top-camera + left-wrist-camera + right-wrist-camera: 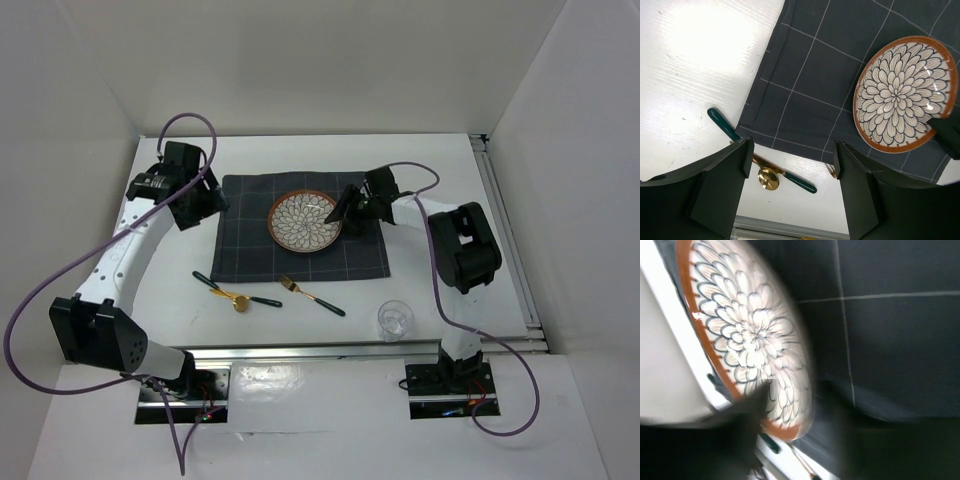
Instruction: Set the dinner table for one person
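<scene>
A flower-patterned plate (300,220) with an orange rim lies flat on the dark checked placemat (250,250), on the white dinner table (180,310). My right gripper (338,212) is at the plate's right rim. In the blurred right wrist view one finger lies over the plate (750,330), the other stands off beside the rim, so the jaws are apart. My left gripper (205,205) hovers open over the mat's left edge, with nothing between its fingers (735,170). In front of the mat lie a gold spoon (240,303), crossed with another green-handled piece, and a gold fork (310,295).
A clear drinking glass (394,320) stands near the front edge, right of the fork. Metal rails run along the table's front and right sides. White walls enclose the back and both sides.
</scene>
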{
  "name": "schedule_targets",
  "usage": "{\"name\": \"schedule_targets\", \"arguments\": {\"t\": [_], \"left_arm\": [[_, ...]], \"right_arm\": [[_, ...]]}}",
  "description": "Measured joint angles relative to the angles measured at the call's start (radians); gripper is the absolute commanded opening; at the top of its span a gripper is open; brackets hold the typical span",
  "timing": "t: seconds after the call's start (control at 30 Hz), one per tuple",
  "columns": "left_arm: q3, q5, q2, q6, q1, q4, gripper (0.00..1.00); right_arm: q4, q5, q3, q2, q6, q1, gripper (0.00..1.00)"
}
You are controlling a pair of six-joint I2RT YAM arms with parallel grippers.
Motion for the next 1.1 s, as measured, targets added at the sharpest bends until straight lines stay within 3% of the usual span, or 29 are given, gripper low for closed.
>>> {"name": "schedule_targets", "arguments": {"t": [0.07, 0.17, 0.37, 0.53, 0.67, 0.83, 0.93, 1.1], "left_arm": [[0.0, 0.0, -0.009, -0.004, 0.0, 0.002, 0.82], [0.0, 0.002, -0.01, -0.005, 0.0, 0.005, 0.82], [0.001, 0.009, -0.009, -0.005, 0.0, 0.008, 0.8], [0.006, 0.028, -0.008, -0.001, 0.002, 0.015, 0.8], [0.018, 0.038, -0.006, -0.001, 0.002, 0.019, 0.8], [0.029, 0.046, 0.001, -0.001, -0.006, 0.022, 0.8], [0.03, 0.053, 0.011, -0.001, -0.017, 0.023, 0.8], [0.03, 0.064, 0.023, -0.001, -0.04, 0.023, 0.8]], "right_arm": [[-0.001, -0.003, 0.008, -0.005, -0.014, 0.005, 0.9], [-0.025, 0.032, 0.019, -0.036, -0.04, 0.017, 0.99], [-0.181, 0.229, 0.061, -0.228, -0.133, 0.006, 0.99], [-0.306, 0.403, 0.058, -0.529, -0.237, -0.103, 0.99], [-0.43, 0.505, -0.037, -0.773, -0.27, -0.169, 0.99], [-0.611, 0.504, -0.251, -0.956, -0.196, -0.157, 0.91], [-0.712, 0.481, -0.377, -1.017, -0.14, -0.152, 0.91], [-0.784, 0.43, -0.422, -1.064, -0.059, -0.134, 0.89]]}}
